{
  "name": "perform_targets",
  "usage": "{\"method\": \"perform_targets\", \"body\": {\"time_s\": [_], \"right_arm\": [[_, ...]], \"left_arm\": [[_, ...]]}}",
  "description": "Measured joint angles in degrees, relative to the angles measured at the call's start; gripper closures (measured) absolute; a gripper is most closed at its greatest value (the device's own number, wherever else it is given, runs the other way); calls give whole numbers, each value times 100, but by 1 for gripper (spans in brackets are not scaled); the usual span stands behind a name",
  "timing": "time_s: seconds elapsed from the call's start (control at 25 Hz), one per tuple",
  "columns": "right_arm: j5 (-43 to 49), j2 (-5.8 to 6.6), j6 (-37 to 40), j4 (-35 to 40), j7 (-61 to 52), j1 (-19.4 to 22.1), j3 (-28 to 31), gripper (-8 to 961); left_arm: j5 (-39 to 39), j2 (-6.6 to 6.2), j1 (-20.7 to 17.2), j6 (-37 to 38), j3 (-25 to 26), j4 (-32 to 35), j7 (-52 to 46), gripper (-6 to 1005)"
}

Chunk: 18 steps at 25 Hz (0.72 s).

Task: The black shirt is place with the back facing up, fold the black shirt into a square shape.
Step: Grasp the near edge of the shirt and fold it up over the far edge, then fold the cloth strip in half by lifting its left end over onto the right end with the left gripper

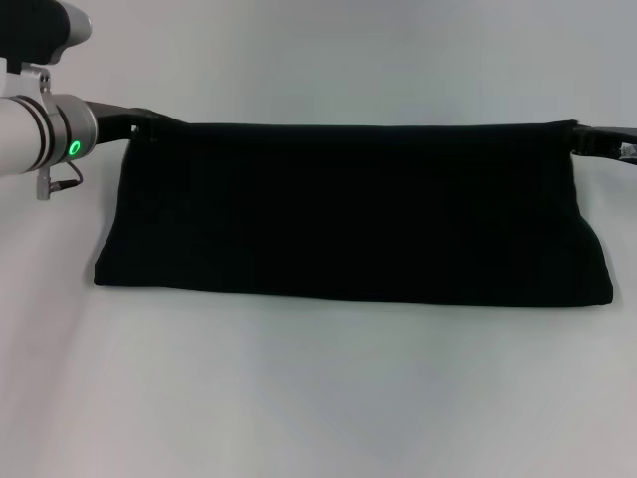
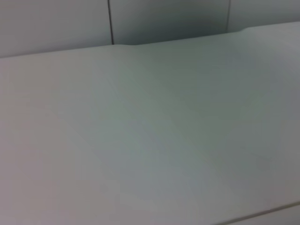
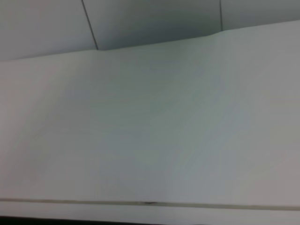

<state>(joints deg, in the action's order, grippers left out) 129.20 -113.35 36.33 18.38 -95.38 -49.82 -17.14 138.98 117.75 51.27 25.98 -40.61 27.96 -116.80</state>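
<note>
The black shirt (image 1: 348, 209) stretches as a wide dark band across the middle of the head view. Its upper edge is pulled straight and taut, and its lower edge rests on the white table (image 1: 318, 398). My left gripper (image 1: 144, 126) holds the upper left corner, at the end of the white forearm with a green light (image 1: 74, 149). At the upper right corner my right gripper (image 1: 589, 139) grips the cloth. No lettering shows on the side facing me. The right wrist view shows a sliver of the shirt at its bottom edge; neither wrist view shows any fingers.
The left wrist view shows only bare white table (image 2: 140, 140) (image 3: 140, 131) and a grey panelled wall (image 2: 164, 18) behind its far edge. Open tabletop lies in front of the shirt in the head view.
</note>
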Motion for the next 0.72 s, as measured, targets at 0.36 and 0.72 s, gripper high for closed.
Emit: {"method": "perform_targets", "body": {"time_s": [0.36,0.72], "right_arm": [[-13,-25,-78,62,-7,79,-146,736],[-15,189,940,321,-651,376,-150,406]], "left_arm": [[-7,34,-67,-450,138,-198,-120,831],[-4,-133,-251,423,662,78,-655,505]]}}
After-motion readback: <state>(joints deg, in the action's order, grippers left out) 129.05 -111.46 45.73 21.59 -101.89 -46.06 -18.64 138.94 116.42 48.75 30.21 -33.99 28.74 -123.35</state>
